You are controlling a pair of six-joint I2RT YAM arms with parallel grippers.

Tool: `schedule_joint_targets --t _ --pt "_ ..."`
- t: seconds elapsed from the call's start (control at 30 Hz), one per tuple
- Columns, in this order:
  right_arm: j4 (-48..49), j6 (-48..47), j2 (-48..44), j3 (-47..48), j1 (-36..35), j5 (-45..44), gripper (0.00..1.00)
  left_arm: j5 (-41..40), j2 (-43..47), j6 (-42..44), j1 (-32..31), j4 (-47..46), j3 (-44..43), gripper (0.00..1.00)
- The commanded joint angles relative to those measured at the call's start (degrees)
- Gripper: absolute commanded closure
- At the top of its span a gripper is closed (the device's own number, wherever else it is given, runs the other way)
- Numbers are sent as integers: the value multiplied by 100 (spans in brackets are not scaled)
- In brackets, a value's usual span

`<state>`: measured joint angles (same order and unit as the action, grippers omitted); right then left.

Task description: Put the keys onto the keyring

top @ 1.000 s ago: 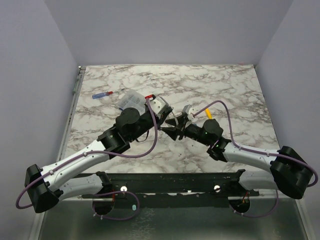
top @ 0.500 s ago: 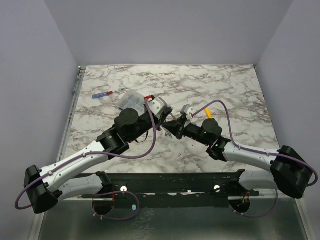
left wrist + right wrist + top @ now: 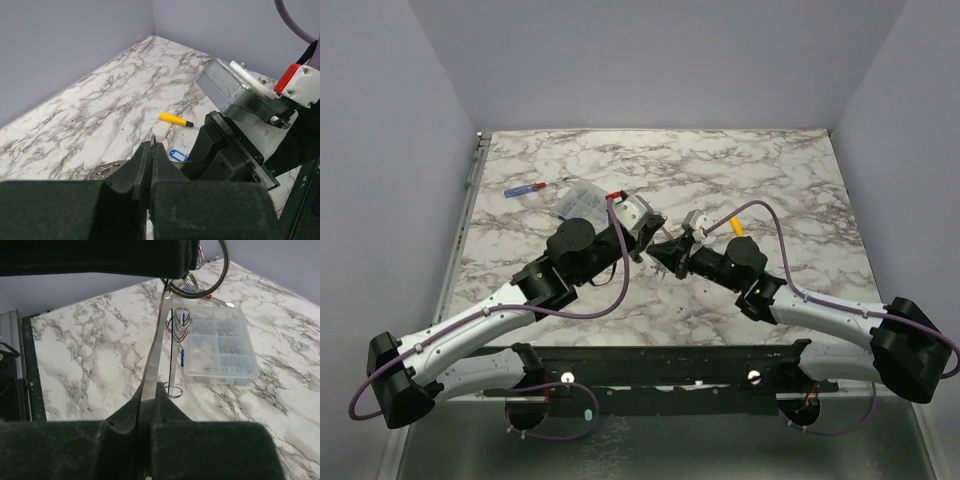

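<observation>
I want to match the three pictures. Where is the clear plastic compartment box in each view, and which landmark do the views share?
Top external: the clear compartment box lies left of centre, on the far half of the table.
Left wrist: not in it.
Right wrist: right of centre, lying flat.
Shared landmark: the marble tabletop, seen in all three.

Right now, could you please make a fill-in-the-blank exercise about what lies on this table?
1. The small screwdriver near the blue key tag has a ____ handle.
2. In the top view, the red-and-blue screwdriver lies ____ of the clear compartment box.
3. The left hand and the right hand are both ____.
Missing words: yellow, left, shut.
</observation>
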<state>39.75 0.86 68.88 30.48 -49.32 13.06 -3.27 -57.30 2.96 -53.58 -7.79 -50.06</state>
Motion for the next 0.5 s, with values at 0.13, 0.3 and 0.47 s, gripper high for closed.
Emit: schedule_joint_targets --t 0.13,0.3,0.47 --pt "-608 -495 -314 283 -68 -351 99 29 180 -50 40 -71 -53 100" --pt "-1036 -618 -447 447 -66 -588 99 -20 224 -120 39 51 -109 100" --pt "-1298 -137 -432 712 -68 -600 99 -157 361 -278 39 -271 157 100"
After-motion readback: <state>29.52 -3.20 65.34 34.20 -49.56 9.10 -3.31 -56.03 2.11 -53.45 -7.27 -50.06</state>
